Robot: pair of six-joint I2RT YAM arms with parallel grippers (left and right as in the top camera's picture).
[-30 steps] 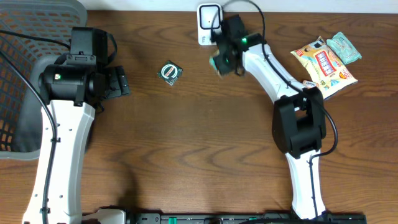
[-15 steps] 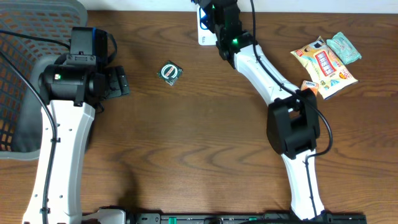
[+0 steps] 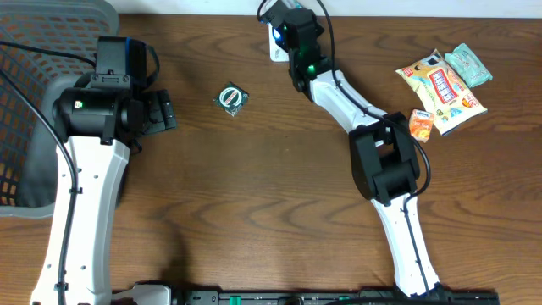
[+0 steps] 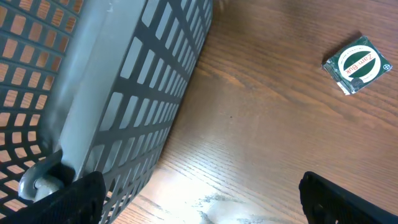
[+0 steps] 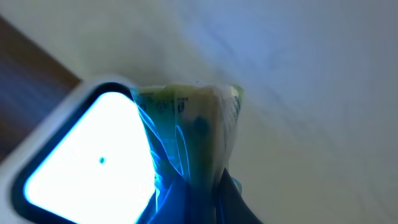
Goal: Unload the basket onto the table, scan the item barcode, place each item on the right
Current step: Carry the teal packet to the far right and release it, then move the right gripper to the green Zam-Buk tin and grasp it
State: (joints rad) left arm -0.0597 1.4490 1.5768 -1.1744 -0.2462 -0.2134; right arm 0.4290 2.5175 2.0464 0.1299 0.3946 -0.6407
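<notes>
Packet (image 5: 186,143) clamped in right jaws beside scanner (image 5: 81,155), left jaws wide apart, empty.

Mock shop checkout: white barcode scanner (image 3: 279,42), grey plastic mesh basket (image 3: 34,102), snack packets (image 3: 440,85) on brown wooden table (image 3: 254,212).

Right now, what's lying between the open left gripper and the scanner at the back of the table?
Only the square green packet, seen overhead; otherwise bare wood between the left gripper and the scanner.
</notes>
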